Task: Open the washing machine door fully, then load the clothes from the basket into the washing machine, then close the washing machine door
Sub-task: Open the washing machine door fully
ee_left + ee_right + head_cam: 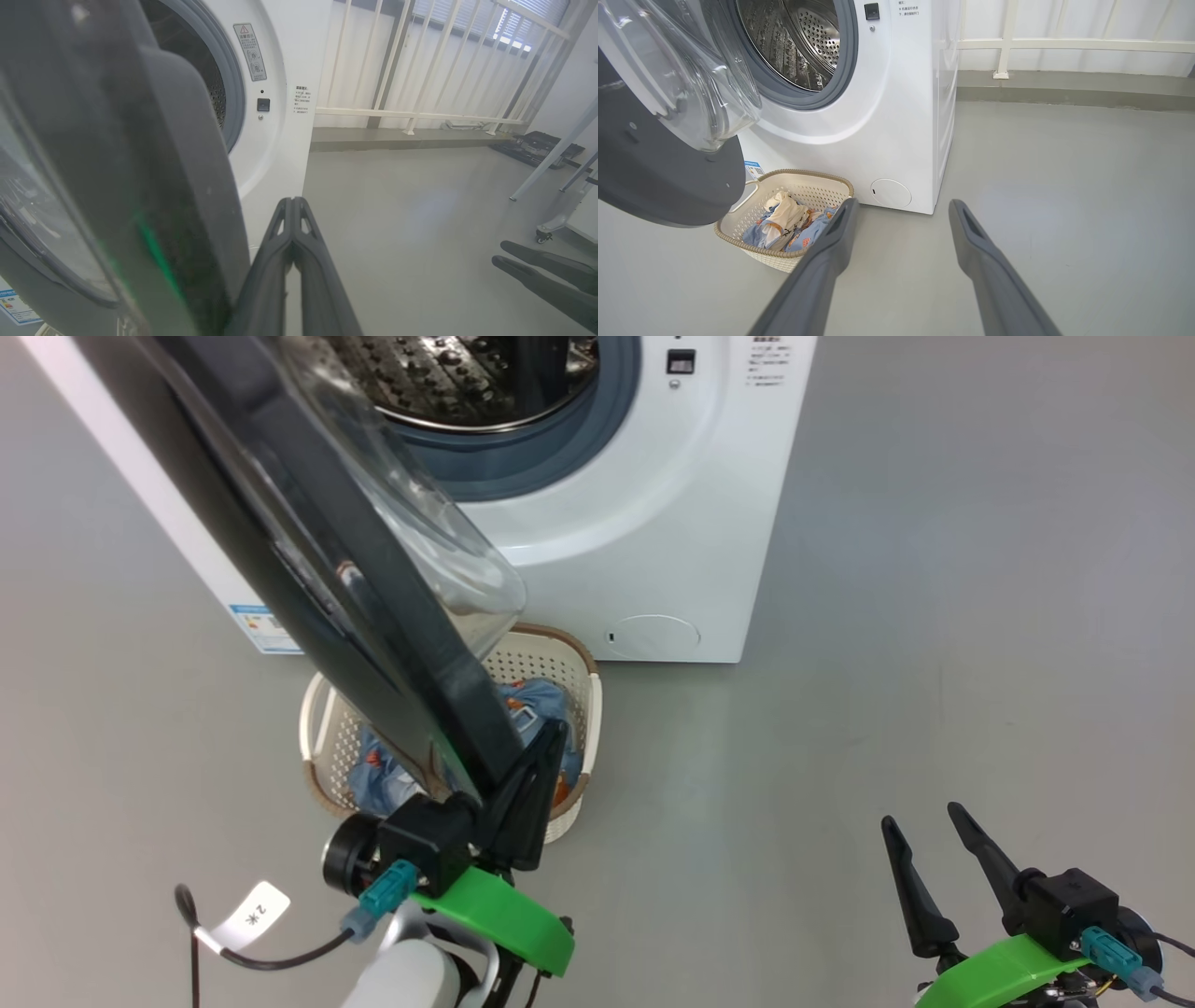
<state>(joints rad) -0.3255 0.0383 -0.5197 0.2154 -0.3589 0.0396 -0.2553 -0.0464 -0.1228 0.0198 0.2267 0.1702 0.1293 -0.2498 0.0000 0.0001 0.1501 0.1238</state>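
Fingers pressed together, my left tool leans on the lower rim of the washing machine door, which hangs half-open above the basket of clothes. Opening is the step in hand, I judge; next I must push it wider. My right tool idles, fingers apart.

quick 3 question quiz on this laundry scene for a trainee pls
1. True or false: the washing machine door is closed.
2. Where are the clothes? A on a shelf, B in the basket, C on a chair.
3. Fill in: the left gripper is shut, the right gripper is ____.
Key: 1 false; 2 B; 3 open.
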